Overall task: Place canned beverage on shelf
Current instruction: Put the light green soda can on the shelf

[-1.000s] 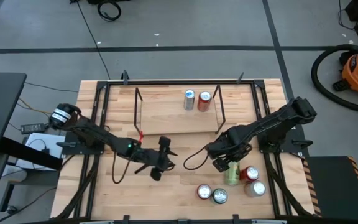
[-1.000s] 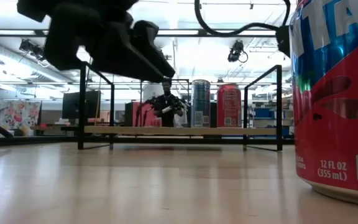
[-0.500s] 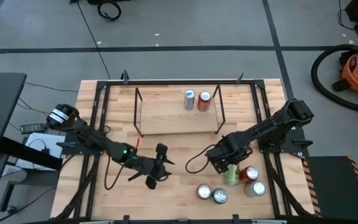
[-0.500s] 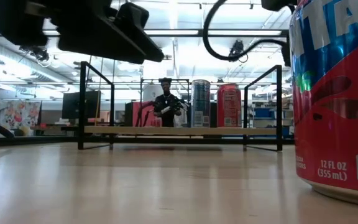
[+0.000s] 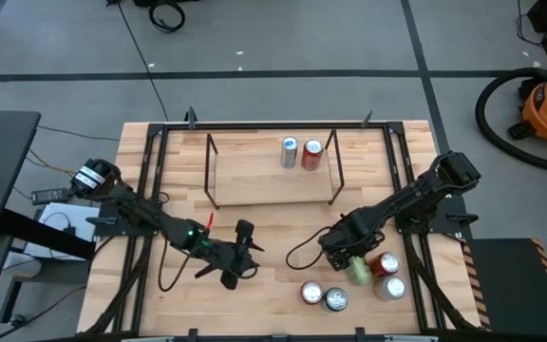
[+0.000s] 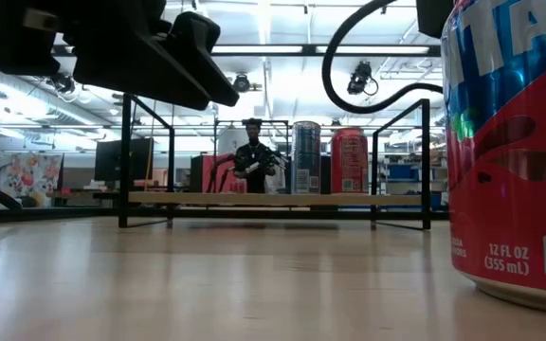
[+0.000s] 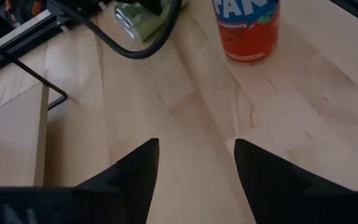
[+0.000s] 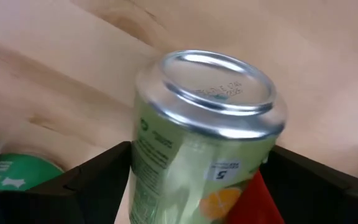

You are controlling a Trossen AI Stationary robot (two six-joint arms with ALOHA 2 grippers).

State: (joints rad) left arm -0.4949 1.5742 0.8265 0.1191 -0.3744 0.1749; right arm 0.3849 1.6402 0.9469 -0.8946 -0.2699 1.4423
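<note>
Right wrist view is showing the right gripper (image 8: pixel 191 180) with its two dark fingers (image 8: pixel 98 177) open on either side of a pale green can (image 8: pixel 197 143), which is tipping over so its shiny silver bottom is pointing away from the wrist. In the high view this can (image 5: pixel 357 269) is leaning near the other cans at the table's near right corner, and the shelf (image 5: pixel 272 171) is waiting well apart, toward the far side. The left gripper (image 5: pixel 235 261) is hanging half open and holding nothing, farther from the can than the right one.
</note>
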